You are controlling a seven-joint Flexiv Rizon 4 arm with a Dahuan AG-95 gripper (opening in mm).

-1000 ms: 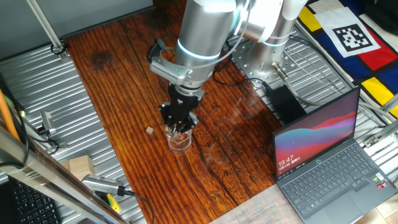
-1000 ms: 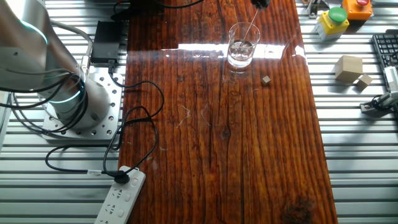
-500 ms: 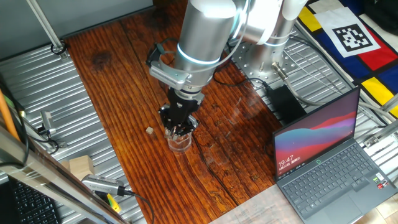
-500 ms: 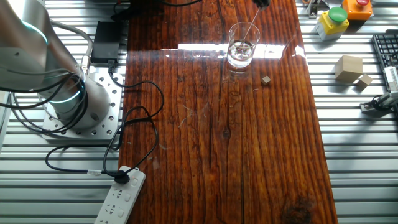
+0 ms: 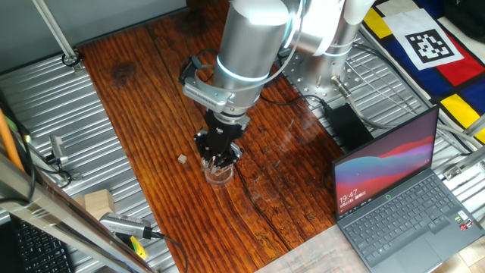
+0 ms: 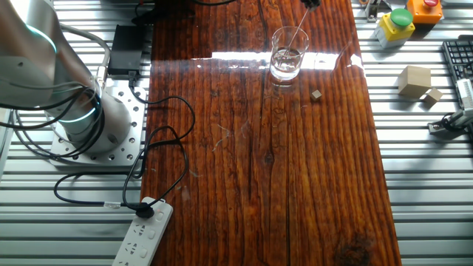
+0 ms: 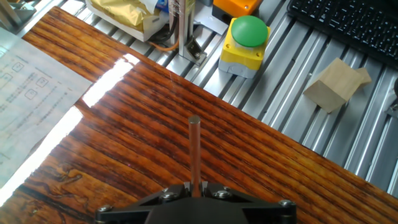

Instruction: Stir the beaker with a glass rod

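Claw point(image 5: 218, 158) hangs straight over the beaker point(image 5: 219, 173), its black fingers well above the rim in one fixed view. In the hand view the two jaws stand pressed together on the rod point(image 7: 194, 152), which runs out from between them as a slim pale stick along the line of the fingers. That grip looks chosen to keep the rod in line with the wrist, so that a small circling of the arm would sweep the tip round inside the glass.

From the other fixed view the rod point(image 6: 295, 36) slants down from the top edge into the beaker point(image 6: 286, 63), its lower end inside the glass; whether it touches the bottom or the wall I cannot tell. The beaker stands upright on the wooden table point(image 6: 251, 185), just at the edge of a bright band of reflected light. Glints show inside it, and it may hold clear liquid, but I cannot say how full it is.

A small tan cube point(image 6: 316, 94) lies on the wood near the beaker, apart from it and clear of the claw. I judge the stirring step to be in hand: rod in the glass, claw over the rim. The risk here is the rod knocking the wall hard enough to tip or slide so light a glass.
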